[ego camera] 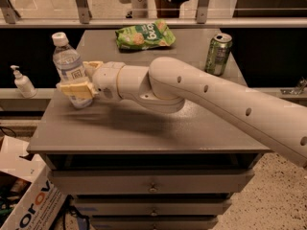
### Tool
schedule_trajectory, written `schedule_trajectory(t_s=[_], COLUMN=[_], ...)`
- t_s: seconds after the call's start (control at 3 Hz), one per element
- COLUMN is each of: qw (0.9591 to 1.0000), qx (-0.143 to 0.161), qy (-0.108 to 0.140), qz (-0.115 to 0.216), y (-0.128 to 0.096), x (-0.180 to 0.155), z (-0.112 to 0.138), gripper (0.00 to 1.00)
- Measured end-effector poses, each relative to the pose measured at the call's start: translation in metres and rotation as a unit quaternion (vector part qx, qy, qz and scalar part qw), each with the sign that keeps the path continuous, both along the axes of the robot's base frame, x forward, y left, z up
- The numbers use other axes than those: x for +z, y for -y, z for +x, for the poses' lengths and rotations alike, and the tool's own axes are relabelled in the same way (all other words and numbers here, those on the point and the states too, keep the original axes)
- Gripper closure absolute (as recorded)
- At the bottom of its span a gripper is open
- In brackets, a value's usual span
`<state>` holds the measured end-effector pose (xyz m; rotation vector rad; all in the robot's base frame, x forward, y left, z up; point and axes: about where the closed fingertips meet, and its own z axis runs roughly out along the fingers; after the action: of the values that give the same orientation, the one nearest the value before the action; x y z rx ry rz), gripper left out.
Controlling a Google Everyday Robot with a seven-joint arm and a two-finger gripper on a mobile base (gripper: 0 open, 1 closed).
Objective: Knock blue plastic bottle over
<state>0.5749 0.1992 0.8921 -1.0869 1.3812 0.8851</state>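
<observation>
The blue plastic bottle (65,60), clear with a white cap and a pale label, stands near the left edge of the grey cabinet top (144,131). It leans a little, with its cap toward the left. My gripper (83,76) is at the bottle's lower half, and my white arm reaches in from the right. The gripper is closing on the bottle: one yellowish finger (76,88) lies across the front of the bottle, the other (92,64) just to its right. The bottle's base shows below the front finger.
A green snack bag (144,34) lies at the back middle. A green drink can (218,53) stands at the back right. A white pump bottle (22,83) stands on a ledge to the left. A cardboard box (29,200) sits on the floor at the lower left. Drawers (151,186) are below.
</observation>
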Motion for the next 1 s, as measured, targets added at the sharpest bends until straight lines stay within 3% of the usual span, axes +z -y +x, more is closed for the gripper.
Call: schedule_trajectory(t_s=[0.67,1.0], qw=[0.9997,0.999], qx=[-0.017,-0.012], qy=[-0.002,0.004], qz=[-0.017,-0.044], y=[0.04,0.064], x=[0.017,0.043], z=[-0.004,-0.01], gripper=[0.88,1.0])
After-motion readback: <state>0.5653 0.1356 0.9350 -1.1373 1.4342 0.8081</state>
